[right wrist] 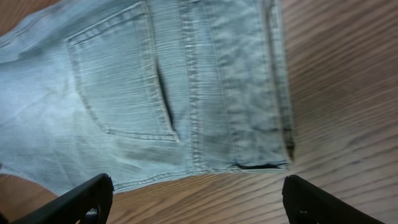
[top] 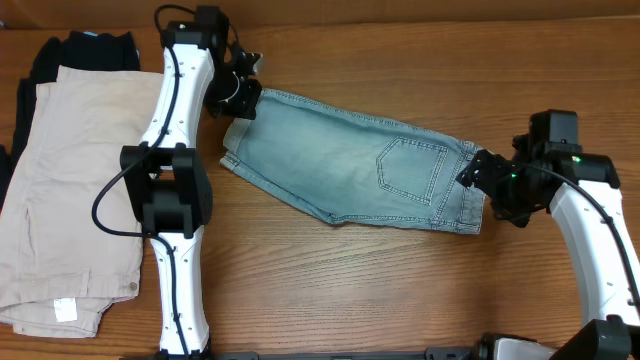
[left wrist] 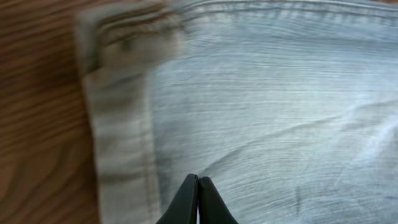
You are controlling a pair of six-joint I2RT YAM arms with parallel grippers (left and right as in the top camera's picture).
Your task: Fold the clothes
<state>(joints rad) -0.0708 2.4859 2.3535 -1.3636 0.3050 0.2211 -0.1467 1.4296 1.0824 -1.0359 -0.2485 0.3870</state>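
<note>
Wooden surface carries shorts; trousers hide most of a black garment beside the left arm. Left pincer is pressed together over the shorts; right pincer is spread wide, empty.

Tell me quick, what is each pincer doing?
Left pincer: closed, nothing visibly held, over the shorts.
Right pincer: open, empty.

Left arm: reached far out, its wrist bent in toward the middle.
Left gripper: fingers pressed tight together, pointing down.
Right arm: curved in from the near corner, wrist turned inward.
Right gripper: fingers spread wide apart.
</note>
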